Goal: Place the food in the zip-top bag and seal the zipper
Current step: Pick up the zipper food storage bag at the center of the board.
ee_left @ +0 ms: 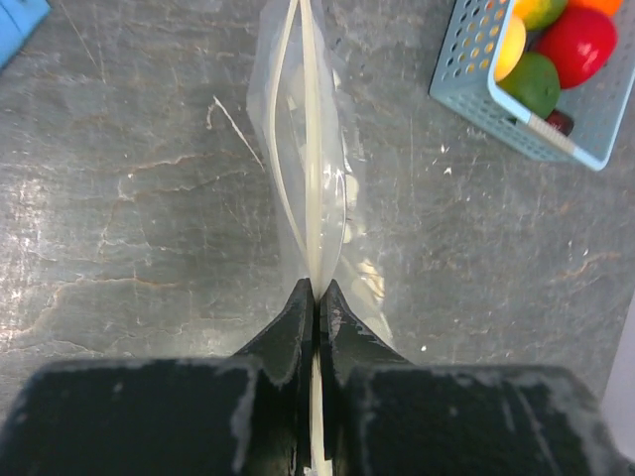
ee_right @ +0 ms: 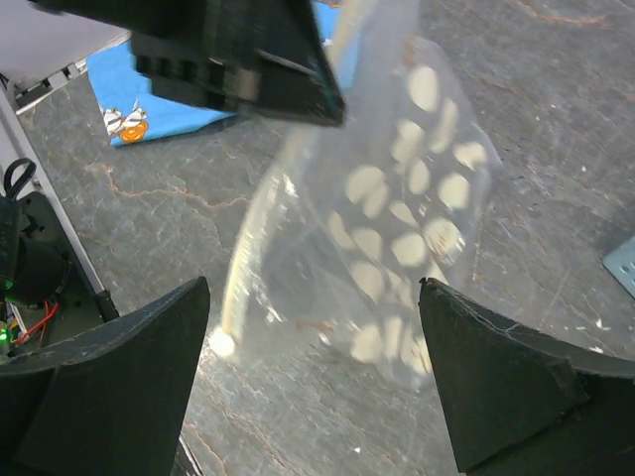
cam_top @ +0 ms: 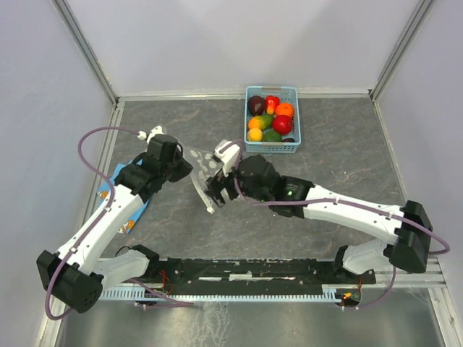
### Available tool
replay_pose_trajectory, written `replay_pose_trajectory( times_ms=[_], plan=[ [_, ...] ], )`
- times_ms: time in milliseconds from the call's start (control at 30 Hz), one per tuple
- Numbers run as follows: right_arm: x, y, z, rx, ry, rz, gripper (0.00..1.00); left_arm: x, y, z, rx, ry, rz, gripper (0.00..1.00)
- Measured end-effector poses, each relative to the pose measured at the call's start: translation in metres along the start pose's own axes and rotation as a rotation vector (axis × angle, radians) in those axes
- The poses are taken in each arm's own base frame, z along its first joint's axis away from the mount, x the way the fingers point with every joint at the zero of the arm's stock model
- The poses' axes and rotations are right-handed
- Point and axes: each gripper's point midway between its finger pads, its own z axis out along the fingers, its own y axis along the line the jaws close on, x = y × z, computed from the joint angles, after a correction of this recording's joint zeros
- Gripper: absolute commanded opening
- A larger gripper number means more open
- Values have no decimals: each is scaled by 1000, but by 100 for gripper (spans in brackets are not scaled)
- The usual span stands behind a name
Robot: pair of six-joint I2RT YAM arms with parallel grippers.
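Observation:
The zip-top bag (cam_top: pixel 205 168), clear with white oval spots, hangs lifted off the table between the two arms. My left gripper (cam_top: pixel 181 166) is shut on the bag's edge, and the whitish zipper (ee_left: pixel 310 119) runs away from its closed fingertips (ee_left: pixel 317 290). In the right wrist view the bag (ee_right: pixel 397 218) and zipper (ee_right: pixel 241 268) lie just ahead of my right gripper (ee_right: pixel 314 288), which stands wide open with nothing between its fingers. From above, the right gripper (cam_top: pixel 217 189) sits at the bag's near lower edge. The food (cam_top: pixel 271 116) lies in the basket.
The light-blue basket (cam_top: pixel 271 147) stands at the back centre, seen also in the left wrist view as the basket (ee_left: pixel 476 69) at upper right. A blue cloth (cam_top: pixel 119 189) lies under the left arm at the table's left side. The left gripper's dark body (ee_right: pixel 238 59) shows at the upper left of the right wrist view.

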Motion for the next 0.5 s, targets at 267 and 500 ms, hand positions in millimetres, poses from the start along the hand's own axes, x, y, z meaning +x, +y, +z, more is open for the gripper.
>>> replay_pose_trajectory(
  times_ms=[267,500],
  plan=[
    [14,16,21,54,-12,-43,88,18,-3,7,-19,50,38,3],
    [42,6,33,113,5,1,84,22,-7,6,-5,60,46,3]
  ],
)
